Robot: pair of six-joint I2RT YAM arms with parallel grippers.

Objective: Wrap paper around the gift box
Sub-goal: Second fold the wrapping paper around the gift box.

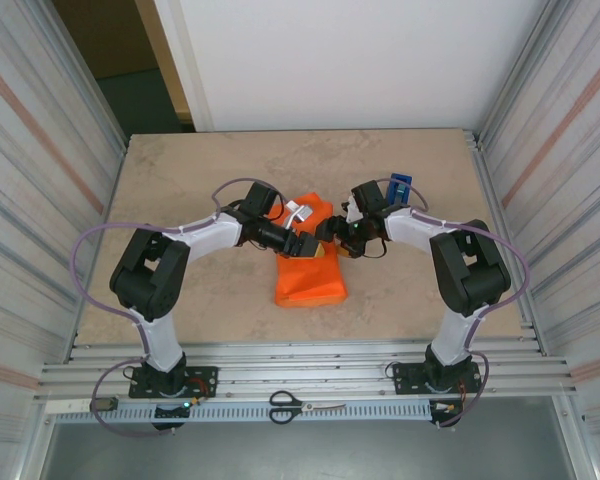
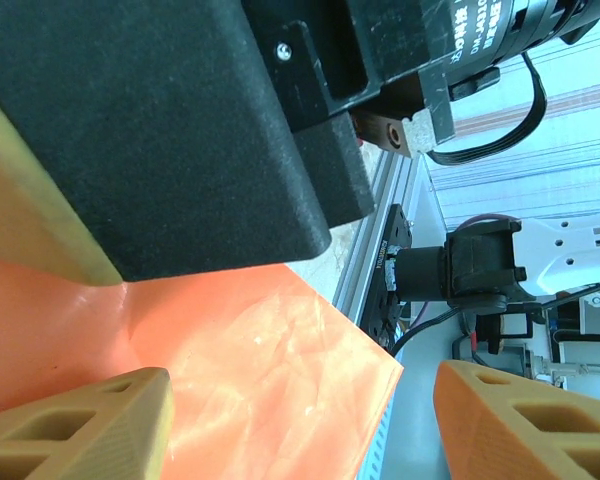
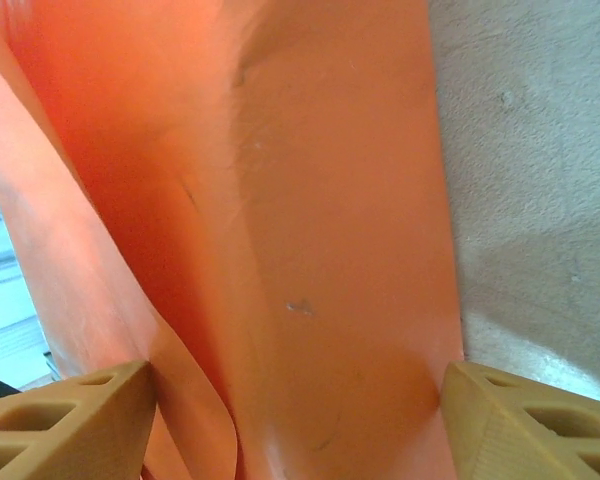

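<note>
So the large thin orange paper sheet [image 1: 310, 278] sits folded into a lumpy parcel mid-way across the beige stone-look tabletop [image 1: 180, 190]. We reckon the small red-orange gift box is tucked inside that fold. Both arms meet over its middle.

The left jaws are released. From the left wrist, the tan fingers [image 2: 80, 430] stand well apart, with paper lying beyond them and bare air across the rest of the gap. The right jaws straddle the parcel with a tan finger [image 3: 530, 420] at each side. Honestly we can't tell if they're pinching it or just sitting alongside, the view's too close.

For the fold itself, we'd have one arm pin the flap flat against the box edge while the other creases it. Pull the paper taut so it doesn't spring up. The two wrists are nearly touching, so small moves, one arm at a time.

Room-wise, there's plenty of bare tabletop to the left, near and far. The narrow blue tape dispenser [image 1: 398, 187] stands just behind the right arm [image 1: 420, 225], so mind any swing back there. The black-handled scissors [image 1: 300, 405] lie on the metal rail at the near edge, well apart from the parcel.
</note>
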